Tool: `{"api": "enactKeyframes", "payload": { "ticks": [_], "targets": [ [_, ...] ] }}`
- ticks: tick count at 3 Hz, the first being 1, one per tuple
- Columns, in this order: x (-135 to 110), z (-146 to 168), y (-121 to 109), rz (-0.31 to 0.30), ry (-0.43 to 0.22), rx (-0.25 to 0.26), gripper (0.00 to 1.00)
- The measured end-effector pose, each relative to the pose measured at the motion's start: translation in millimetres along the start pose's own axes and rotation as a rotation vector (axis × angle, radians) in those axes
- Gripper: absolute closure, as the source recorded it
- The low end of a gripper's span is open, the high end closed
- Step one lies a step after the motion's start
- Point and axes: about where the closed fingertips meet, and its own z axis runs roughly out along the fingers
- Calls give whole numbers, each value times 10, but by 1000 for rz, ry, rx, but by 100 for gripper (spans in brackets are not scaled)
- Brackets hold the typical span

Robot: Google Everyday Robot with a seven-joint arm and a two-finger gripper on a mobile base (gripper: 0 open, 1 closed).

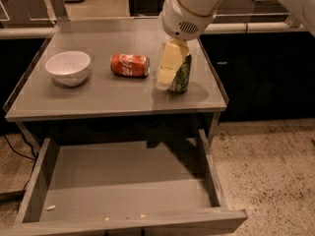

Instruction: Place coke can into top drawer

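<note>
The coke can (130,65) is red-orange and lies on its side on the grey table top (98,95), left of centre. My gripper (166,77) hangs over the table just right of it, its pale yellow fingers in front of a green can (181,75). It holds nothing. The top drawer (123,186) is pulled out below the table, wide and grey, with only a few crumbs on its floor.
A white bowl (68,67) stands at the left of the table top. Dark cabinets and a rail run behind and to the right. Speckled floor lies to the right of the drawer.
</note>
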Motion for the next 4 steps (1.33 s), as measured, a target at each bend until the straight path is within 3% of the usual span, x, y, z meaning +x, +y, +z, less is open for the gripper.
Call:
{"api": "enactKeyframes", "payload": {
  "ticks": [1, 2, 4],
  "targets": [
    [-90, 198, -382, -32, 7, 34, 0],
    [-156, 338, -606, -21, -55, 96, 0],
    [98, 614, -865, 97, -190, 241, 0]
  ]
}}
